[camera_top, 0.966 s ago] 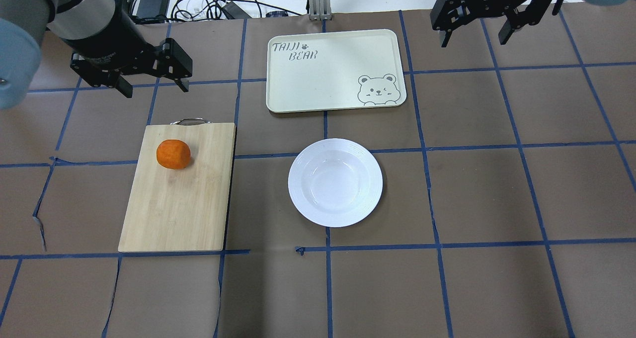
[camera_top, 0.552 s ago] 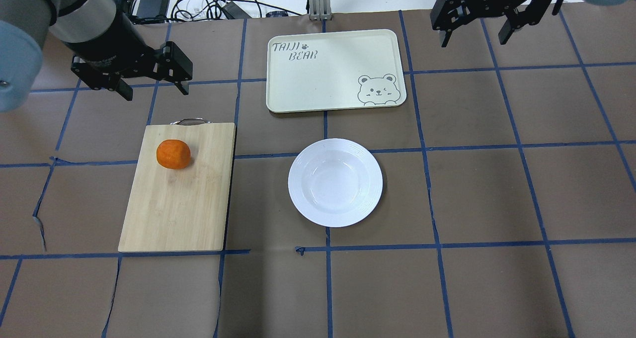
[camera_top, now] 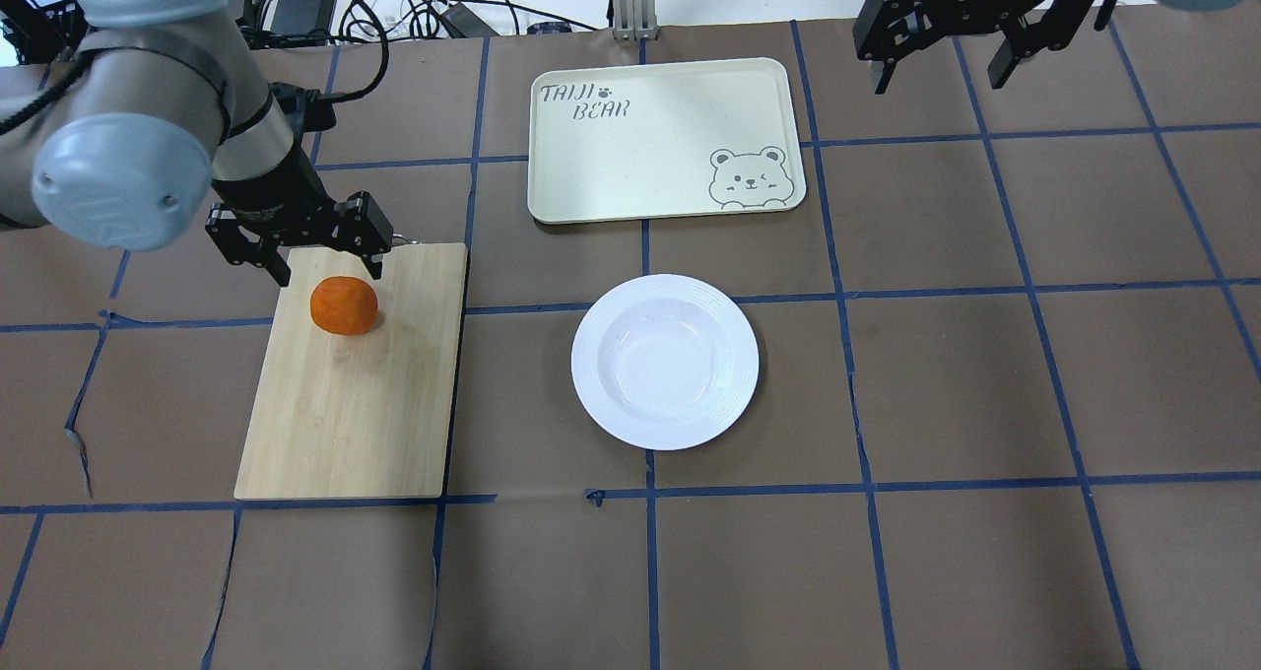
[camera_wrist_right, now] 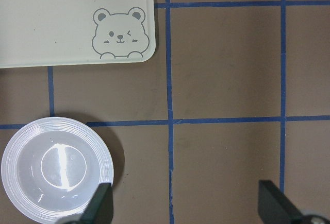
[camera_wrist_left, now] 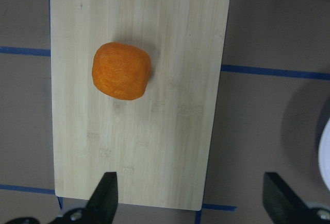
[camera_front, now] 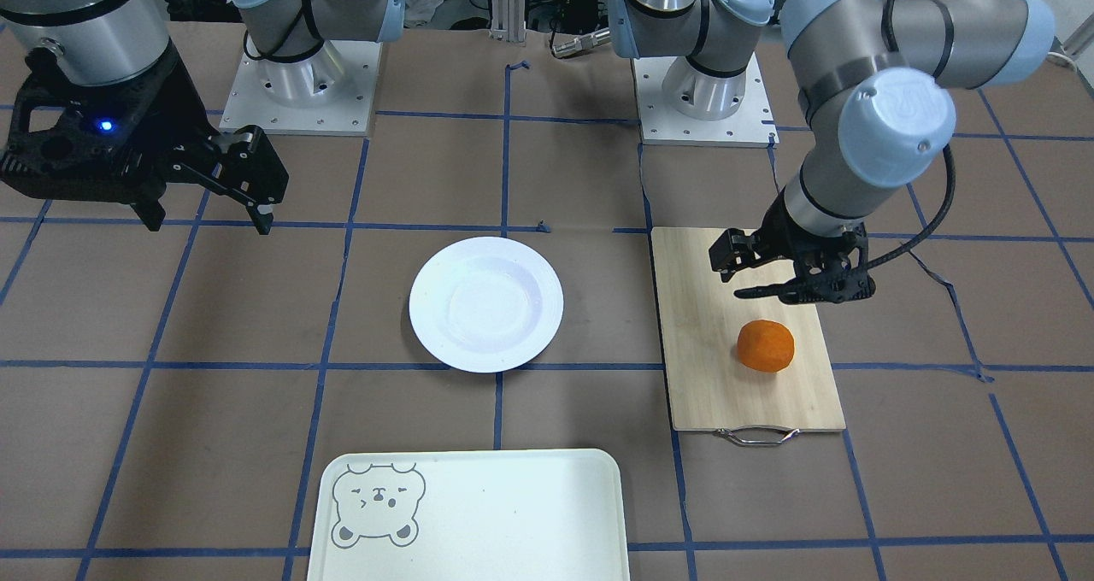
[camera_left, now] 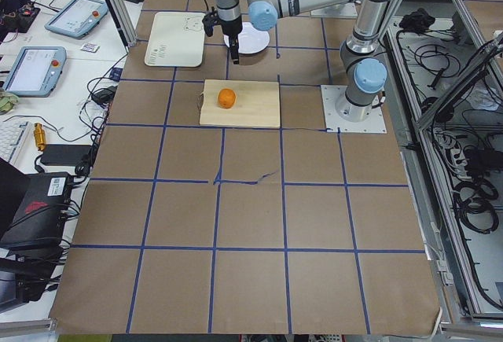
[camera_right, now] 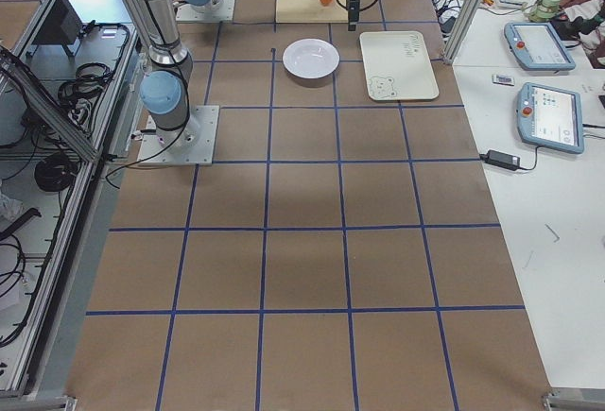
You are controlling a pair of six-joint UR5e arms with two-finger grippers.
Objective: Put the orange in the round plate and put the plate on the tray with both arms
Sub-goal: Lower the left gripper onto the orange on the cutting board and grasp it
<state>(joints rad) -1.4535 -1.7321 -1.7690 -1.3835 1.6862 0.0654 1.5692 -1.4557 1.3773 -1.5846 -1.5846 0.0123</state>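
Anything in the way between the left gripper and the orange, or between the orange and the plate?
Nothing visible. The left gripper hangs open over the cutting board, with only air between it and the orange. Between the orange and the plate lie just board and flat table.
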